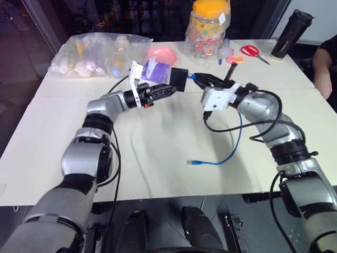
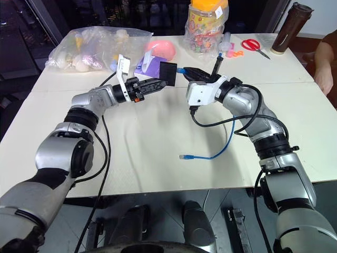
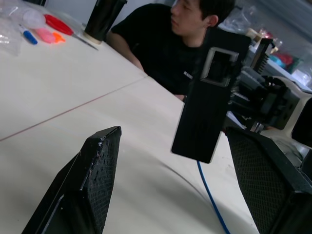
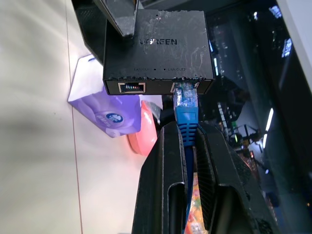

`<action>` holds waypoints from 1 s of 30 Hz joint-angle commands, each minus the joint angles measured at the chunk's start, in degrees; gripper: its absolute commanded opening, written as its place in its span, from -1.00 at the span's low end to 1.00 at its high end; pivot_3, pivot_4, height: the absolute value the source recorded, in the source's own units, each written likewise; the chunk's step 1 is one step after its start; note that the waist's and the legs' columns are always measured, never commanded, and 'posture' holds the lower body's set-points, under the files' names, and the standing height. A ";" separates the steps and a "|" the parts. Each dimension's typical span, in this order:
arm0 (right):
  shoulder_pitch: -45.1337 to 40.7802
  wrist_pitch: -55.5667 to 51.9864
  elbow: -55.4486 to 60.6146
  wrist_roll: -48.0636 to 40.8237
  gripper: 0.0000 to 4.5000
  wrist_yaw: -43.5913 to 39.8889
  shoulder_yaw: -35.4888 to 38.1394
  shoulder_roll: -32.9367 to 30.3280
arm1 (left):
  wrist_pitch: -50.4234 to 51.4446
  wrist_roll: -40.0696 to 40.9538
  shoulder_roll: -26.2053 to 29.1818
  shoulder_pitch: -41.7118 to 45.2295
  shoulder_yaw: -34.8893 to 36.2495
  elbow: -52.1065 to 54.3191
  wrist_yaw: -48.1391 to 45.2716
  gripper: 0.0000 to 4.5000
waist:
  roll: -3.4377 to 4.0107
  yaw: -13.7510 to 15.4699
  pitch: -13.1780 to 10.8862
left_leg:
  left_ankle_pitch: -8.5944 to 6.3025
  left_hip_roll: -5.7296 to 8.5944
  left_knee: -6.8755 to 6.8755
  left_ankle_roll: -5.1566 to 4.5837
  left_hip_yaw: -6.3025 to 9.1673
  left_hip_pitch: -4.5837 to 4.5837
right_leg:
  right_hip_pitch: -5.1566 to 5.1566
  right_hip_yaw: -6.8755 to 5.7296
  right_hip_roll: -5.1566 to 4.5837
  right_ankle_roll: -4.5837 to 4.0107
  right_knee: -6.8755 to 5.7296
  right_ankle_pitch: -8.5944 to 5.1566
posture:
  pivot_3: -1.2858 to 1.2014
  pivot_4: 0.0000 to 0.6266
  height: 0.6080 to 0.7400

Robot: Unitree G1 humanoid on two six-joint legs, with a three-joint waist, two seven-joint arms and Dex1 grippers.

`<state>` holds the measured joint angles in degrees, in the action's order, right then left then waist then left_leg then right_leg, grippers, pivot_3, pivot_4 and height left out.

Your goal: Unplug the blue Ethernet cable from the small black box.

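Left gripper [image 1: 169, 89] fingers apart, likely straddling the light, rigid small black box [image 1: 178, 79] held above the table [image 1: 158, 153], right gripper [image 4: 187, 141] clamped on blue Ethernet cable [image 4: 186, 114] boot, floppy cord, so pull there.

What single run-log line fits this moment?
left jaws: open, at small black box | right jaws: shut on blue Ethernet cable | plug: in box
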<state>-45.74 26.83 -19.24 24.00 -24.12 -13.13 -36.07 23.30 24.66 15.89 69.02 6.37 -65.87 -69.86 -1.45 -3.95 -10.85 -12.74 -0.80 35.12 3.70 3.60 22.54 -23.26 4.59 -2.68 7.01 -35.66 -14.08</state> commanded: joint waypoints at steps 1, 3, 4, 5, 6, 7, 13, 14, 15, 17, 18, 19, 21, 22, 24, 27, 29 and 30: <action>0.38 -1.64 5.51 -1.31 -0.97 -1.95 1.42 -0.65 | -2.21 -0.89 -0.36 3.83 1.99 -1.89 -1.03 0.59 | -0.02 0.02 -0.01 | 0.00 0.00 0.01 0.00 0.00 0.02 | 0.00 0.00 0.00 0.00 0.01 0.00 | 0.03 -0.52 0.98; 0.94 -2.34 6.85 -1.38 -0.97 -2.94 1.42 -0.78 | -3.02 -1.71 -0.43 4.72 2.07 -2.94 -1.52 0.59 | -0.02 0.04 -0.01 | 0.00 0.01 0.04 0.00 0.00 0.05 | 0.00 0.00 -0.01 0.01 0.04 0.00 | 0.03 -0.52 0.98; 1.10 -2.65 7.31 -1.25 -0.97 -3.21 1.42 -0.76 | -3.42 -2.21 -0.49 4.96 2.06 -3.29 -1.77 0.59 | -0.03 0.08 -0.02 | 0.00 0.01 0.04 0.00 -0.01 0.06 | 0.00 0.00 -0.02 0.01 0.05 0.01 | 0.03 -0.52 0.98; 1.22 -2.95 7.68 -1.19 -0.97 -3.47 1.43 -0.71 | -3.65 -2.62 -0.58 5.14 2.15 -3.59 -2.01 0.59 | -0.03 0.09 -0.02 | 0.00 0.01 0.04 0.00 -0.01 0.06 | 0.01 -0.01 -0.02 0.01 0.05 0.01 | 0.03 -0.52 0.98; 1.33 -3.20 7.98 -1.17 -0.97 -3.67 1.46 -0.66 | -3.86 -2.97 -0.71 5.31 2.16 -3.81 -2.36 0.59 | -0.03 0.09 -0.01 | 0.00 0.01 0.04 0.00 0.00 0.06 | 0.01 -0.01 -0.02 0.01 0.05 0.01 | 0.03 -0.52 0.98; 1.57 -3.53 8.42 -1.13 -0.97 -3.98 1.41 -0.59 | -4.08 -3.25 -0.90 5.43 2.25 -3.93 -2.41 0.59 | -0.03 0.07 -0.02 | 0.00 0.01 0.03 0.00 0.00 0.06 | 0.01 -0.01 -0.01 0.01 0.06 0.00 | 0.03 -0.52 0.98; 2.84 -5.96 11.23 -1.21 -1.00 -5.83 1.00 0.15 | -4.52 -4.12 -1.18 5.25 3.10 -4.27 -3.25 -0.30 | -0.03 0.05 -0.02 | 0.00 0.01 0.02 0.00 0.00 0.05 | 0.00 -0.01 -0.01 0.01 0.05 0.00 | 0.03 -0.52 0.98; 2.98 -6.20 11.47 -1.20 -1.00 -5.98 0.97 0.18 | -4.41 -4.16 -1.17 5.24 3.28 -4.29 -3.41 -0.46 | -0.03 0.03 -0.02 | 0.00 0.01 0.03 0.00 0.00 0.05 | 0.00 -0.01 -0.01 0.01 0.05 0.00 | 0.03 -0.52 0.98; 3.07 -6.41 11.63 -1.19 -1.00 -6.12 0.91 0.18 | -4.34 -4.23 -1.14 5.24 3.42 -4.31 -3.59 -0.65 | -0.03 0.02 -0.02 | 0.00 0.01 0.02 0.00 0.00 0.05 | 0.00 -0.01 -0.01 0.01 0.04 0.00 | 0.03 -0.52 0.98; 3.24 -6.73 11.74 -1.05 -1.00 -6.32 0.75 0.14 | -4.20 -4.43 -1.07 5.20 3.67 -4.32 -3.88 -0.78 | -0.02 0.00 -0.02 | 0.00 0.01 0.02 0.00 0.00 0.05 | -0.01 -0.01 -0.01 0.01 0.03 0.01 | 0.03 -0.52 0.98; 3.31 -6.83 11.74 -0.96 -1.00 -6.40 0.68 0.10 | -4.14 -4.52 -1.03 5.17 3.77 -4.32 -3.99 -0.78 | -0.02 0.01 -0.02 | 0.00 0.00 0.02 0.00 0.00 0.05 | -0.01 -0.01 -0.01 0.01 0.03 0.01 | 0.03 -0.52 0.98; 3.37 -7.03 11.74 -1.01 -1.00 -6.50 0.67 0.15 | -4.11 -4.69 -0.95 5.05 3.71 -4.26 -4.31 -0.78 | -0.03 0.03 -0.02 | 0.00 0.01 0.02 0.00 0.00 0.05 | -0.01 -0.01 -0.01 0.01 0.02 0.01 | 0.03 -0.52 0.98; 3.65 -7.24 11.92 -1.98 -0.81 -7.24 0.89 0.16 | -4.05 -4.95 -0.91 4.84 3.63 -4.14 -4.36 -0.78 | -0.03 0.04 -0.02 | 0.00 0.00 0.02 0.00 0.00 0.05 | -0.01 -0.01 -0.01 0.01 0.03 0.01 | 0.03 -0.52 0.98; 3.90 -7.54 12.20 -2.27 -0.59 -7.68 1.04 0.01 | -3.89 -4.91 -0.92 4.72 3.76 -4.09 -4.27 -0.78 | -0.03 0.05 -0.02 | 0.00 0.01 0.03 0.00 0.00 0.05 | -0.01 -0.01 -0.01 0.01 0.03 0.01 | 0.03 -0.52 0.98; 5.00 -9.90 13.38 -1.63 -0.23 -9.59 1.09 -1.16 | -3.33 -4.60 -0.86 4.46 4.26 -4.02 -4.17 -0.78 | -0.03 0.04 -0.02 | 0.00 0.01 0.02 0.00 0.00 0.05 | -0.01 -0.01 -0.01 0.01 0.03 0.00 | 0.03 -0.52 0.98; 8.95 -17.02 17.99 -0.24 0.50 -9.53 3.75 -2.12 | -1.61 -3.34 -0.72 4.00 6.04 -3.85 -3.85 -0.78 | -0.03 0.22 -0.02 | 0.00 0.01 0.03 0.00 0.01 0.05 | -0.01 -0.01 -0.01 0.01 0.03 0.00 | 0.03 -0.52 0.98; 13.75 -25.79 24.75 -4.92 0.93 -8.98 8.02 0.85 | 1.61 -1.05 -0.61 3.93 8.60 -3.54 -4.11 -0.78 | -0.03 0.59 -0.02 | 0.00 0.01 0.03 0.00 0.04 0.07 | 0.01 -0.04 -0.01 0.01 0.03 0.00 | 0.03 -0.52 0.98; 15.90 -31.56 28.87 -9.12 0.93 -8.30 10.59 4.16 | 3.68 0.11 -0.53 3.94 9.73 -3.12 -4.85 -0.78 | -0.03 0.66 -0.02 | 0.00 0.00 0.03 0.00 0.07 0.08 | 0.00 -0.06 -0.01 0.01 0.02 0.00 | 0.03 -0.52 0.98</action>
<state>-30.84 2.66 2.40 20.60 -33.66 -7.20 -34.65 24.38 22.00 15.04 72.25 13.64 -70.67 -73.57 -1.48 -3.29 -10.87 -12.74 -0.79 35.15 3.70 3.66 22.62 -23.27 4.53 -2.69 7.02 -35.66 -14.08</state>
